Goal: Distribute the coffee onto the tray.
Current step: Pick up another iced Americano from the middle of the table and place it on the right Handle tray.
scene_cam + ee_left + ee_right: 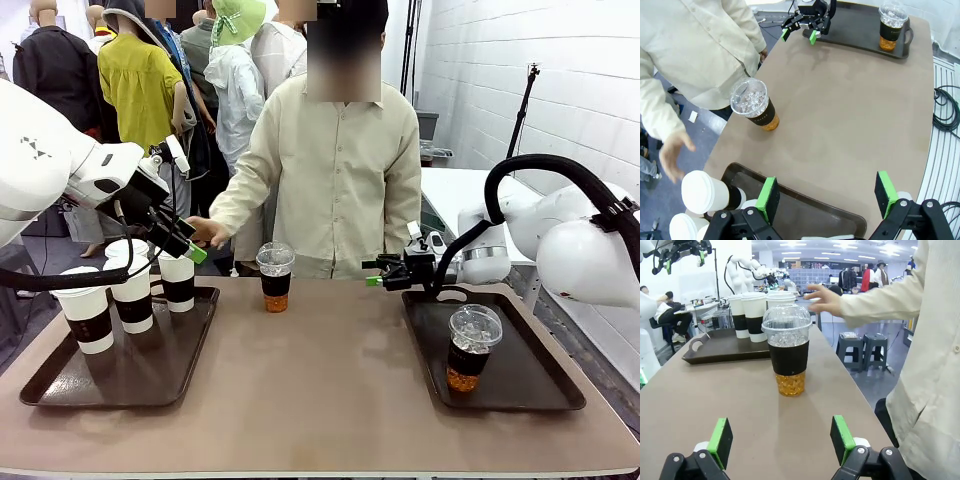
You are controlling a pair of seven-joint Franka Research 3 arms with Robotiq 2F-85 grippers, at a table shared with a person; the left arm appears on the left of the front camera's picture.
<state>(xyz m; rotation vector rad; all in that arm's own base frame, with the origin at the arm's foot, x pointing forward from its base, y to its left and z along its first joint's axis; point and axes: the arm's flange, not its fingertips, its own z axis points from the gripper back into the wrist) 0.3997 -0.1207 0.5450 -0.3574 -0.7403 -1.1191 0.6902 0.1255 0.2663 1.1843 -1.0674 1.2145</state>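
Green-padded right tool (pixel 781 441): jaws spread wide with nothing between them. It is held low over the desk (pixel 320 390) and aimed straight at the loose iced cup (pixel 787 350), near it but not touching.

Left tool (pixel 827 196): jaws likewise spread and empty. It hangs above the left tray (pixel 150 370), close over the white cups (pixel 132 295).

Loose iced cup: clear dome lid, dark sleeve, amber coffee at the bottom. It stands upright on bare desk at the far edge, between the two trays and on neither.

Second iced cup (pixel 470 348): same make, upright on the right tray (pixel 530 375), alone there.

White cups: lidded, dark-sleeved, upright, grouped on the left tray. Three count plainly; a fourth lid seems to show behind them, but this is not certain.

Person's hand (pixel 210 232): open, at the far side, just beside the hindmost white cup. Whether it touches the cup cannot be told.

Status, as judged: the white cups and one iced cup are on trays, and one iced cup is left out. The task looks close to done, with that cup the only item outstanding. The pictures do not settle which tray it belongs on. The right tray seems likelier, since it holds the twin and lies beside the right tool. Next call: close on the sleeve, lift, and set down clear of the second iced cup.
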